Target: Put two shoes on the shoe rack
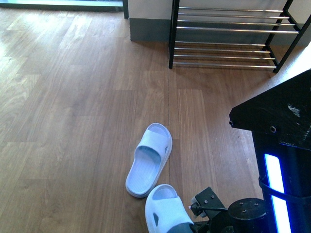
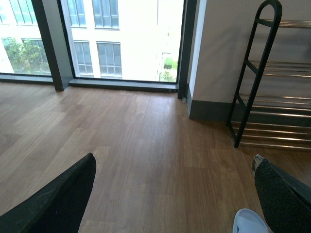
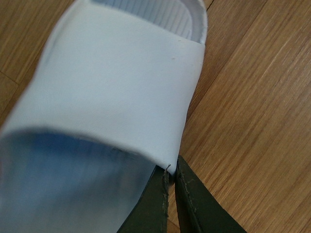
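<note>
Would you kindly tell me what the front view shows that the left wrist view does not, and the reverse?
Only the front view: both pale blue slides, the farther slide and the nearer slide, plus the right gripper. Only the left wrist view: windows and the open left gripper. Both: the shoe rack, the wooden floor, one slide's tip.

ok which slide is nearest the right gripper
The pale blue slide closest to the robot, its strap pinched by the right gripper. The other slide lies alone, nearer the shoe rack.
</note>
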You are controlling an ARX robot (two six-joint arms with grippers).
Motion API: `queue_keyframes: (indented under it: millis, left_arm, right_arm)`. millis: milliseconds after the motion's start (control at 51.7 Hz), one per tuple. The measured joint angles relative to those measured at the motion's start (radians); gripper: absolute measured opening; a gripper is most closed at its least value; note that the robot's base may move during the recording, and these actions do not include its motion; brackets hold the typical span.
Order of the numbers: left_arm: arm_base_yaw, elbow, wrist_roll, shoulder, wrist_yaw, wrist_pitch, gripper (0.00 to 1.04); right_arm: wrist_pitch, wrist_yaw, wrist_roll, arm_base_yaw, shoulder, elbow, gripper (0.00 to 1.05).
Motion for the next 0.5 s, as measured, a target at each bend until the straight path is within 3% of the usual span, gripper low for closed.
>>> queue_keyframes:
  millis: [271,348,425,503]
  left_arm:
    - [0.000,0.000,0.000,0.000,0.000,0.000,0.95]
    - [0.000,0.000,0.000,0.000,0.000,0.000,0.95]
    - [0.000,0.000,0.000,0.000,0.000,0.000,0.95]
    - [0.000,0.000,0.000,0.000,0.000,0.000,0.95]
  right_arm:
    - [-0.013,0.013,0.008,-0.011,-0.018,-0.008,0.01]
    - [-0.172,0.010,0.058,-0.088,-0.229,-0.101,0.01]
    - [-0.251,0.032,0.079,-0.170,-0.513,-0.118,0.01]
    - [-0.296,0.046,0.089,-0.196,-0.674,-0.122,0.01]
